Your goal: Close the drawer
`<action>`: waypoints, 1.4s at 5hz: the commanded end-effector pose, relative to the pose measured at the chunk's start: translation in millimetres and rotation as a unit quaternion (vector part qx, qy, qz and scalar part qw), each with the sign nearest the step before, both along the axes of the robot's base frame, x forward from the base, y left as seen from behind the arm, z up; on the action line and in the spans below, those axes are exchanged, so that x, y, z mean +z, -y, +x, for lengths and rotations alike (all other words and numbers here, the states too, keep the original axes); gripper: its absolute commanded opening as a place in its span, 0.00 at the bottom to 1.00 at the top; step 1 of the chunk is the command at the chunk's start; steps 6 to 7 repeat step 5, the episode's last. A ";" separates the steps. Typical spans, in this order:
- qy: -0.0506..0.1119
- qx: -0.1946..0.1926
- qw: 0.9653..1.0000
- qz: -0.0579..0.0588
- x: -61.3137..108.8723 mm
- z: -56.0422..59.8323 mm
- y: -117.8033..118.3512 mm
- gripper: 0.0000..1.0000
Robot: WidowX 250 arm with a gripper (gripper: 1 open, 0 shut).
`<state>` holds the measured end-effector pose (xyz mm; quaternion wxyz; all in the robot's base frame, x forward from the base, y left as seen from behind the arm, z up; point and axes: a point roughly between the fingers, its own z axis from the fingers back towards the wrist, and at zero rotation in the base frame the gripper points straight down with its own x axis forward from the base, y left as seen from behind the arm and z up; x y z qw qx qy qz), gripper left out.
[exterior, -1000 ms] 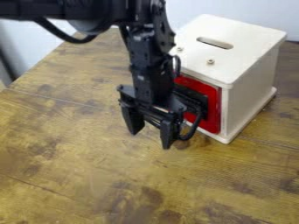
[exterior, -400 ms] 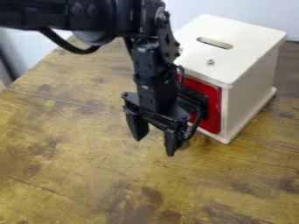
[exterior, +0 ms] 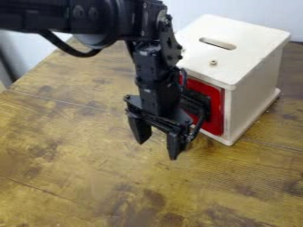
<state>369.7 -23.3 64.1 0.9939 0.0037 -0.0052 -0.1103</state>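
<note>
The red drawer [exterior: 204, 100] sits in the lower front of a pale wooden cabinet [exterior: 243, 71]; its glossy red front stands about flush with the cabinet face, with a black wire loop handle [exterior: 204, 111] sticking out. My black gripper [exterior: 158, 137] hangs just left of and in front of the drawer, fingers pointing down at the table. The fingers are spread apart with nothing between them. The arm hides the drawer's left edge.
The cabinet has a slot in its top [exterior: 218, 43] and a small knob [exterior: 214, 62] near the top's front edge. The worn wooden table [exterior: 83, 177] stretches to the left and front. A pale wall stands behind.
The gripper has shifted slightly right and down toward the drawer front since a second ago, and has barely moved in the last half second. The drawer looks unchanged.
</note>
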 end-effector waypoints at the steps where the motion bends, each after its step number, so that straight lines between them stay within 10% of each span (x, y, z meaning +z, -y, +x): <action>1: 0.044 -0.006 0.999 -0.005 28.5 3.4 4.2 1.00; 7: 0.057 -0.011 0.998 -0.013 32.9 4.5 6.2 1.00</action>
